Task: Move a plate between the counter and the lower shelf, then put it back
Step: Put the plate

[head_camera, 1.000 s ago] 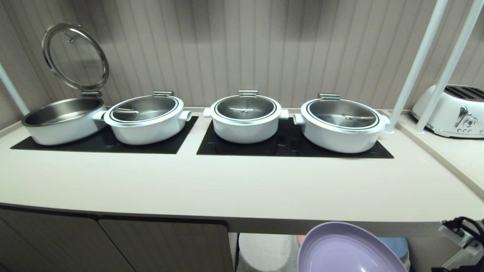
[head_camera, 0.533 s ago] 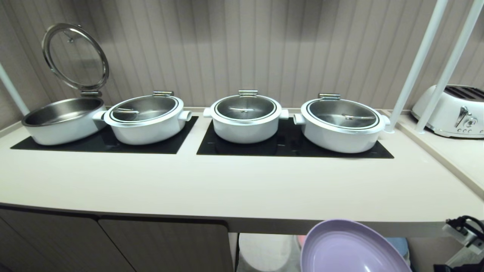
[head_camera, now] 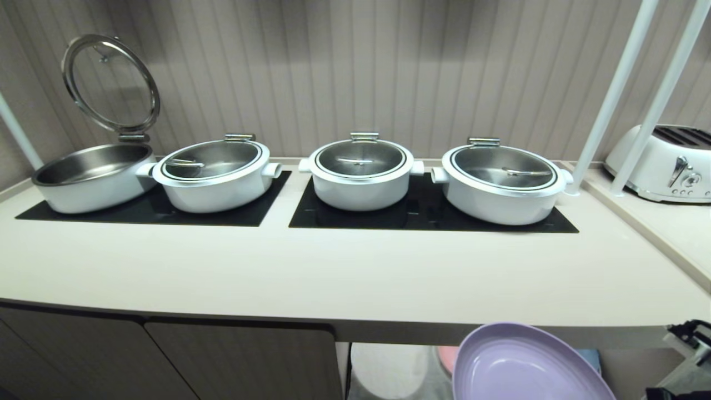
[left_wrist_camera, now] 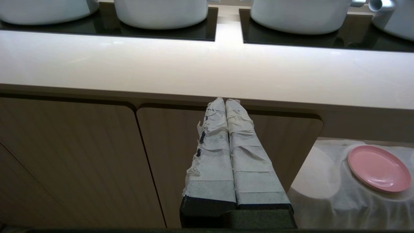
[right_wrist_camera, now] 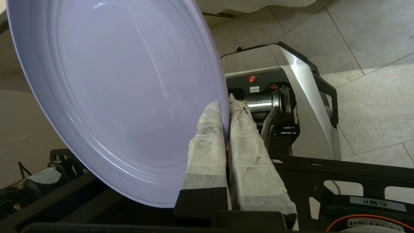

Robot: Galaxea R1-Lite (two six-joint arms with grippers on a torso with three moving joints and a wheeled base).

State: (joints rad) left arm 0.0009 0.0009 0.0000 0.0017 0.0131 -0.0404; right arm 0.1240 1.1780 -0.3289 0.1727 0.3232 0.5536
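Head view: the round matte lilac-purple plastic plate is hanging tilted in the air below and in front of the long beige counter, at its R end. Its upper rim is overlapping the counter's rounded front edge in the pic. Four white lidded pots are sitting on the black cooktop panels; the leftmost lid is standing open. A white toaster is sitting on the adjoining surface, far R.

L wrist view: my left gripper is hanging in front of the wood cabinet doors under the counter, taped fingers pressed together w/ nothing between them. The lower shelf, draped in rumpled white cloth, is carrying a round pink plate on one hump.

R wrist view: my right gripper is pinching the lilac plate's rim between both taped fingers. The plate is standing nearly on edge, above the tiled floor and my base.
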